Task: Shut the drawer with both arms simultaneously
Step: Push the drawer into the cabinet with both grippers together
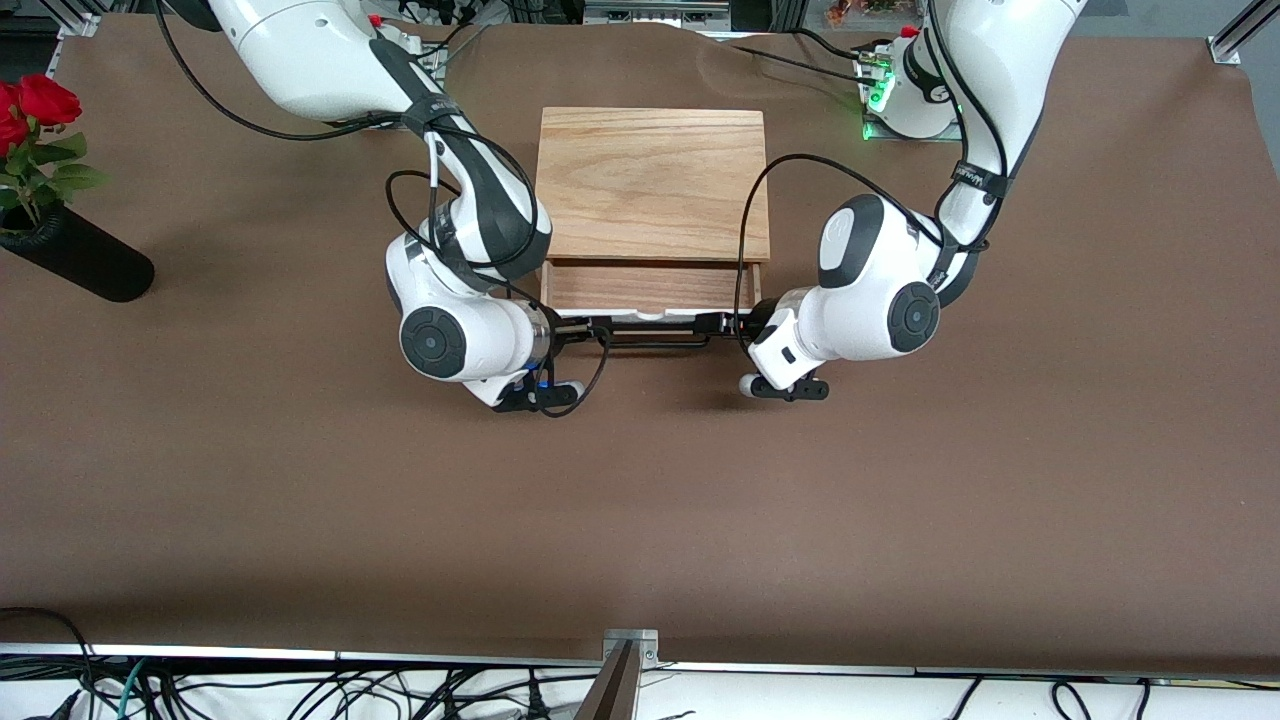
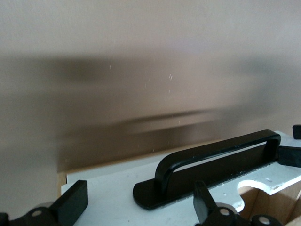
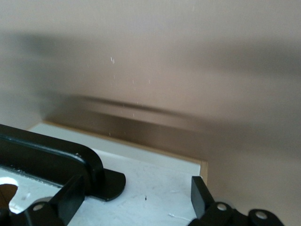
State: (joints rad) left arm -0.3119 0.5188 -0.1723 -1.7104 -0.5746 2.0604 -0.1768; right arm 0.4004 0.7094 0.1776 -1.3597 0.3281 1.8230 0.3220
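Observation:
The oak-coloured box (image 1: 655,180) stands mid-table. Its drawer (image 1: 650,285) is pulled partly out toward the front camera, showing the light-wood tray, the white front panel (image 1: 655,316) and the black bar handle (image 1: 655,340). My left gripper (image 1: 730,323) is open at the panel's end toward the left arm. In the left wrist view its fingertips (image 2: 70,202) sit against the white panel (image 2: 113,188), beside the handle (image 2: 216,150). My right gripper (image 1: 580,328) is open at the panel's other end. In the right wrist view its fingertips (image 3: 202,195) sit on the panel (image 3: 155,188), by the handle's foot (image 3: 106,183).
A black vase (image 1: 80,258) with red roses (image 1: 35,105) lies at the right arm's end of the table. A metal bracket (image 1: 630,650) sits at the table edge nearest the front camera. Brown tabletop (image 1: 640,500) spreads in front of the drawer.

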